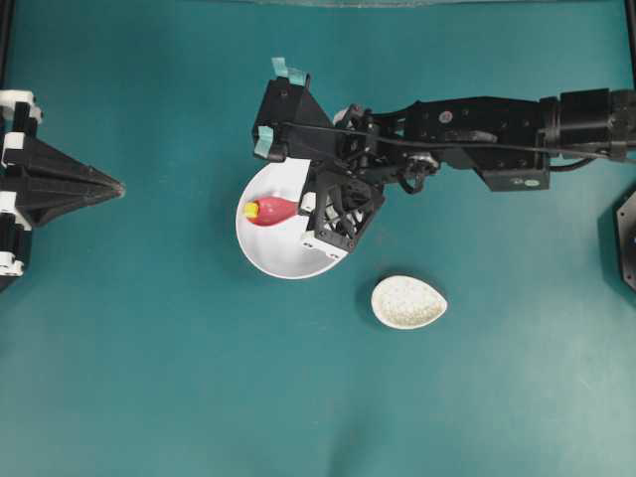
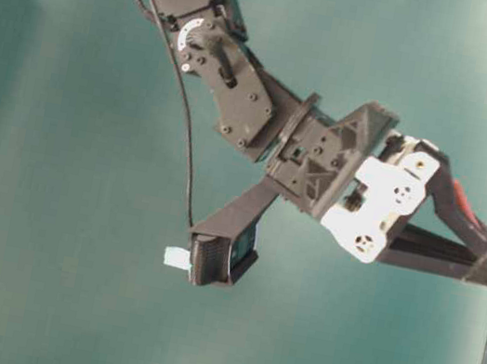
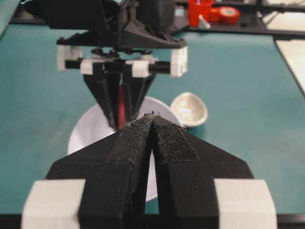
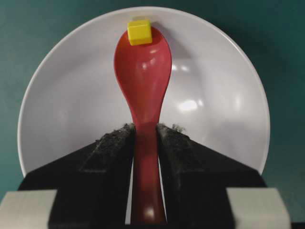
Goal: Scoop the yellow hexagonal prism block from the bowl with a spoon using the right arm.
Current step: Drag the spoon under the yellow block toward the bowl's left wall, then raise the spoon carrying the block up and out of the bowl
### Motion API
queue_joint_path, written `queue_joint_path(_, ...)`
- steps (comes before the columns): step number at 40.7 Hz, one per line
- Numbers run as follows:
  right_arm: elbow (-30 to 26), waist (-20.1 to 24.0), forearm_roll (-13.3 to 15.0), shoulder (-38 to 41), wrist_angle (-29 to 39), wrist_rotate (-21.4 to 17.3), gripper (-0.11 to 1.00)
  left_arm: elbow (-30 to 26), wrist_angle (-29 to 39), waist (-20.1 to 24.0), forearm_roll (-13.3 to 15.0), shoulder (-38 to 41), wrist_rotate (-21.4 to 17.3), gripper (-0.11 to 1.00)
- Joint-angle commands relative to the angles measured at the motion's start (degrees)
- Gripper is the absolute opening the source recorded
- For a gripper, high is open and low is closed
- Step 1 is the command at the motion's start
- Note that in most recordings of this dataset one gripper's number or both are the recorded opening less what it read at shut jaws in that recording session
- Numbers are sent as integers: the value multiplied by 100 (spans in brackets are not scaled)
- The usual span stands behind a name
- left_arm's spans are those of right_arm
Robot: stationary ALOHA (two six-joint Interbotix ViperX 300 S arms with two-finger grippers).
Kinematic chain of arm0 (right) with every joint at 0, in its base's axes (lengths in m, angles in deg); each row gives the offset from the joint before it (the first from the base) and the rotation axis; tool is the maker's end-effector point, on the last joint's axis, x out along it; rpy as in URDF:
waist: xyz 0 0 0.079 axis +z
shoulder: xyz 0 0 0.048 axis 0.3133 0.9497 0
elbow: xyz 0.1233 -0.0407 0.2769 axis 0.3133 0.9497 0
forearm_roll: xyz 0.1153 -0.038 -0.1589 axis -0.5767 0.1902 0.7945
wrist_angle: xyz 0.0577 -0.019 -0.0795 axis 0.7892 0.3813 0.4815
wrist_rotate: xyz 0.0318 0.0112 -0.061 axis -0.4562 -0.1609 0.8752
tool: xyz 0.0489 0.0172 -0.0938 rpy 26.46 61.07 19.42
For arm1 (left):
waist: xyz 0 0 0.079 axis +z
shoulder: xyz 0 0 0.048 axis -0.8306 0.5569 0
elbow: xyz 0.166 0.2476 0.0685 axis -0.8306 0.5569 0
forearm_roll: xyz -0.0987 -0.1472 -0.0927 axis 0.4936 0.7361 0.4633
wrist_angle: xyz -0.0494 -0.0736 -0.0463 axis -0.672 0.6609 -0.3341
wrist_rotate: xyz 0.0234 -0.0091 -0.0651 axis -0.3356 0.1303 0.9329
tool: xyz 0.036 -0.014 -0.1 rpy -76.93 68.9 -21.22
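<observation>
The white bowl sits mid-table. My right gripper is shut on the handle of the pink-red spoon, whose scoop lies inside the bowl and points at its left wall. The yellow hexagonal prism block is at the very tip of the scoop, near the bowl's rim. Whether it rests on the scoop or just against it I cannot tell. My left gripper is shut and empty at the table's left edge, pointing toward the bowl.
A speckled off-white spoon rest lies on the teal table, right of and in front of the bowl. The right arm reaches in from the right edge. Red items stand beyond the table's right side.
</observation>
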Motion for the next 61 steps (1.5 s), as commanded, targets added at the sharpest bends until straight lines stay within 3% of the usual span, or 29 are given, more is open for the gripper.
queue_joint_path(1,18,0,-9,-308,-272,-9,23,-149,-26,0,-9,26,9,-1)
queue_joint_path(31,1582,193,-9,-1222,-2760,0,23,-149,-26,0,0,26,9,-1)
queue_joint_path(61,2663,501,18,-2065,-3568,88,23,-149,-26,0,-9,18,9,-1)
